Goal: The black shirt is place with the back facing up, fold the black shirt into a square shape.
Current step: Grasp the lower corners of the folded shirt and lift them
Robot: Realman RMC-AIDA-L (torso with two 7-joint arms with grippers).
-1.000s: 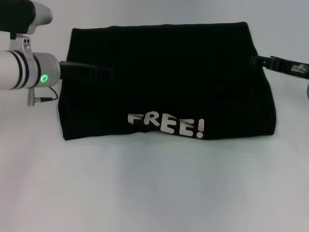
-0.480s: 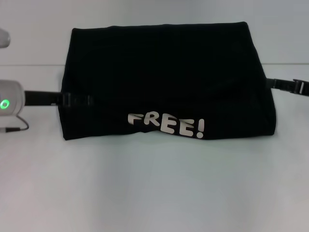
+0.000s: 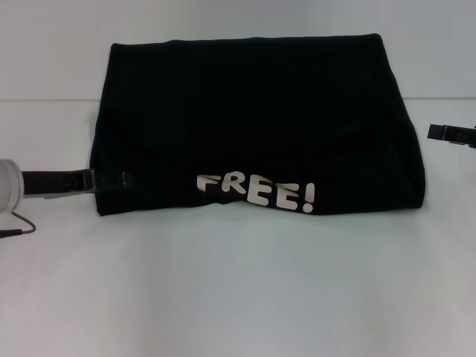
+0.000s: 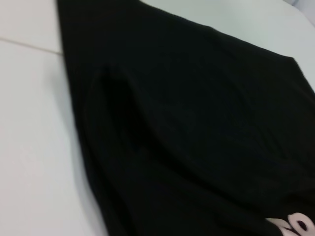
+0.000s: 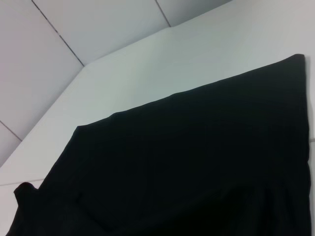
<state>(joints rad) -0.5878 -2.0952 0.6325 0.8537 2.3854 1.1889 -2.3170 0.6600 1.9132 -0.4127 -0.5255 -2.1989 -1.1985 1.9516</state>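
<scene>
- Both arms have drawn back from the black shirt (image 3: 256,126) — over the last second each has slid outward, away from the cloth it was reaching across.
- At the shirt's left edge, the left gripper (image 3: 111,179) now overlaps only the lower corner of the fabric, low down and level with the white lettering (image 3: 256,192). It is not nipping the hem, but whether its fingers are spread or pressed together, I cannot tell: black on black hides them.
- Off the shirt's right edge, the right gripper (image 3: 446,133) has cleared the cloth and hangs apart from it, carrying nothing; only a dark tip shows, so its fingers cannot be read.
- Between the two arms the shirt lies flat on the white table (image 3: 238,297), a wide dark block with its sides tucked in and the lettering along its near edge.
- My reading — a fold has just been laid and let go. As it lies, the shape is wider than it is deep, so a further fold from one side probably remains before it is square.
</scene>
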